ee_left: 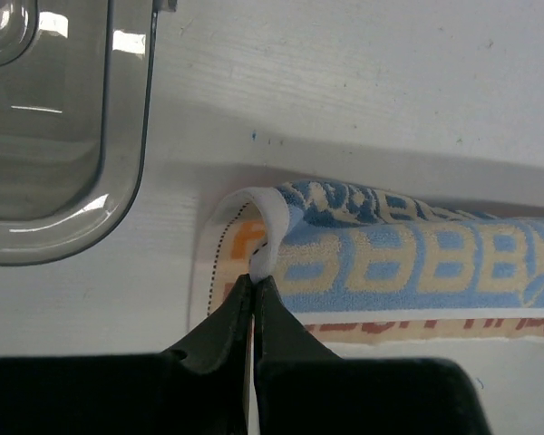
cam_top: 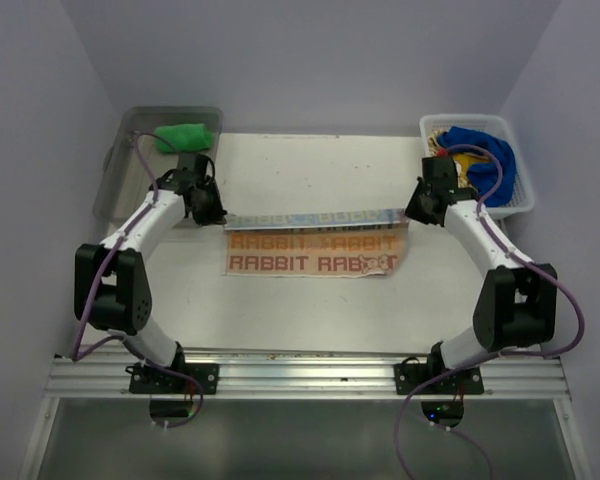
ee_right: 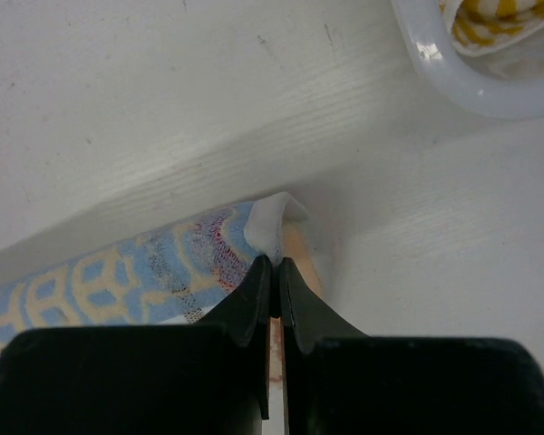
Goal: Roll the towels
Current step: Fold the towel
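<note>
Spotter: Black fingers of your left gripper (ee_left: pixel 256 279) are pinched tight together on the white hem at the left corner of the orange-and-white printed cloth towel (ee_left: pixel 417 272).

Operator: And the right one?

Spotter: Your right gripper (ee_right: pixel 274 263) is the same, jaws pressed closed on the hem at the opposite corner. Between your two grips the far edge of that towel is turned over into a narrow strip, blue-and-tan reverse side up. The rest hangs down towards the white table (cam_top: pixel 310 310) with its orange RABBIT lettering showing.

Operator: Where are the others?

Spotter: Your plain bright green towel (cam_top: pixel 183 136) sits rolled up in the clear plastic bin (cam_top: pixel 115 185) at the far left corner, just beyond your left gripper. Your deep blue towel (cam_top: pixel 485 150) lies heaped in the white mesh basket (cam_top: pixel 525 205) at the far right, with a yellow-patterned towel (cam_top: pixel 442 135) poking out beside it at the basket's left side.
</note>
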